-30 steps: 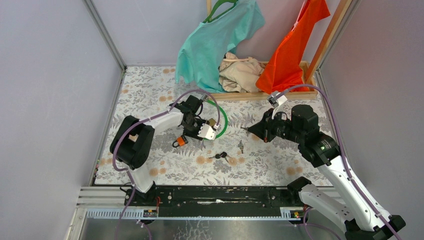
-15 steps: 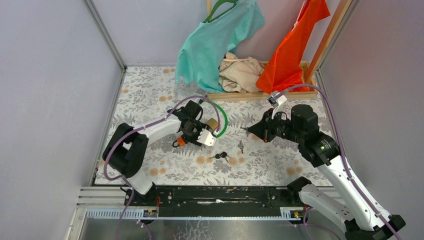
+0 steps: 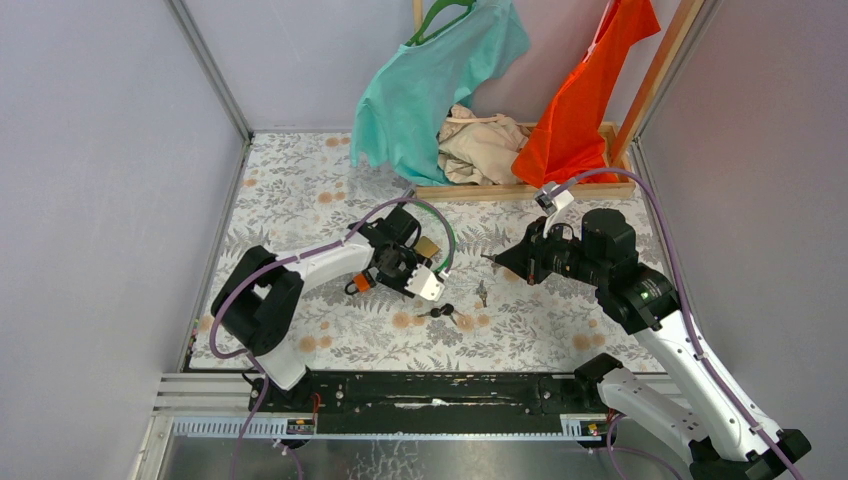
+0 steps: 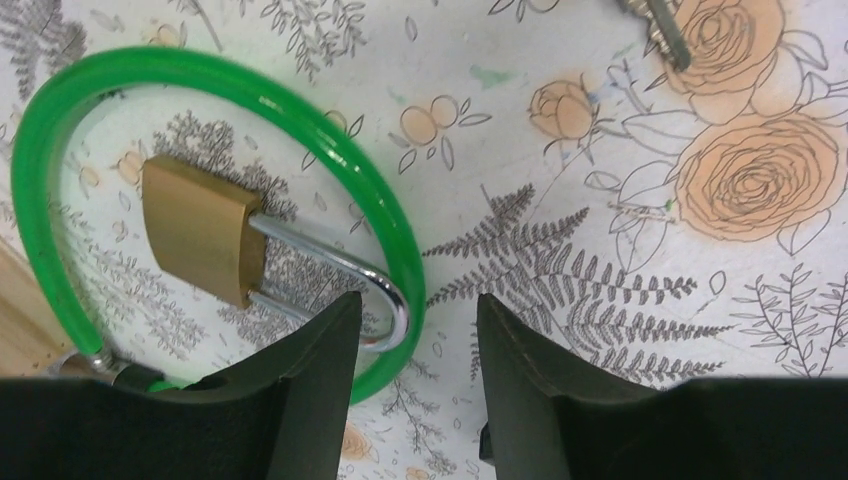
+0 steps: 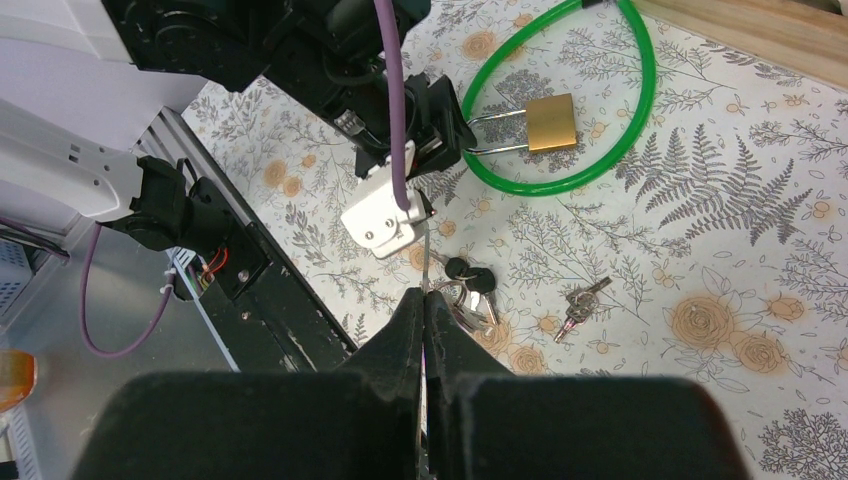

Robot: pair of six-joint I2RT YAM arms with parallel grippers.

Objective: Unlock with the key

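1. Over the last second the left arm has reached further right and a little nearer, bringing the left jaws [image 4: 414, 310] up to the shackle end of the padlock [image 4: 203, 228]
2. Those jaws stand about half open and grip nothing; the bend of the shackle [image 4: 385, 290] and the green cable loop [image 4: 330, 130] lie at the mouth of the gap, seemingly clear of both fingers
3. The padlock lies flat on the table [image 3: 300, 180] inside the loop, around the far middle, with both shackle legs in its brass body, so it looks locked
4. The right arm has not moved; the right jaws [image 5: 424, 300] are pressed shut on a thin metal strip that looks like the key [image 5: 425, 270] seen edge-on, held above the table well to the right of the padlock
5. Black-headed keys [image 3: 445, 312] and silver keys [image 3: 481, 293] lie loose nearer the bases
6. My reading is that the left arm is lining up to steady the lock, and the key has not yet reached the keyhole
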